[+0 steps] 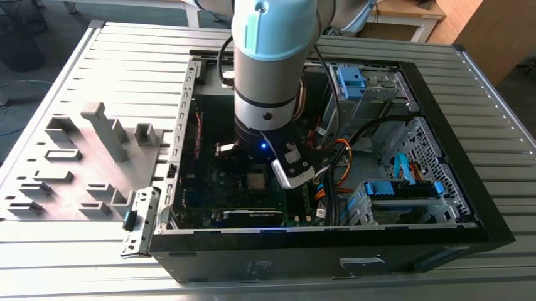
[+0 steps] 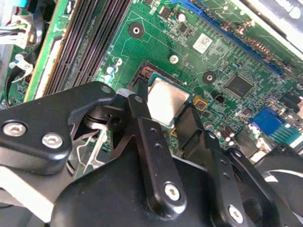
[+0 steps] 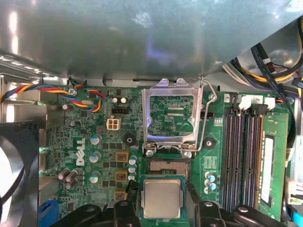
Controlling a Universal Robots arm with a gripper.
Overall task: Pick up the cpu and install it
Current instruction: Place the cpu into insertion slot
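Note:
The cpu [image 3: 162, 197], a small square chip with a silver-grey top and a green rim, sits between my gripper's [image 3: 162, 206] two black fingers, which press on its opposite edges. It hangs partly over the open socket [image 3: 166, 165], whose gold contacts show beside it. The socket's metal load plate [image 3: 170, 116] stands flipped open with its lever [image 3: 207, 118] raised. In the second wrist view the cpu [image 2: 165, 100] lies between the fingers [image 2: 136, 105] over the green motherboard [image 2: 156, 42]. In the exterior view the arm [image 1: 268, 75] reaches down into the computer case [image 1: 452, 125].
Black memory slots [image 3: 241, 151] run beside the socket. A fan [image 3: 14, 175] and coloured wires [image 3: 85, 94] lie on the other side. A black graphics card [image 1: 247, 218], orange cables [image 1: 339, 166] and blue drive bays [image 1: 390, 188] crowd the case. A grey fixture tray [image 1: 75, 163] is outside.

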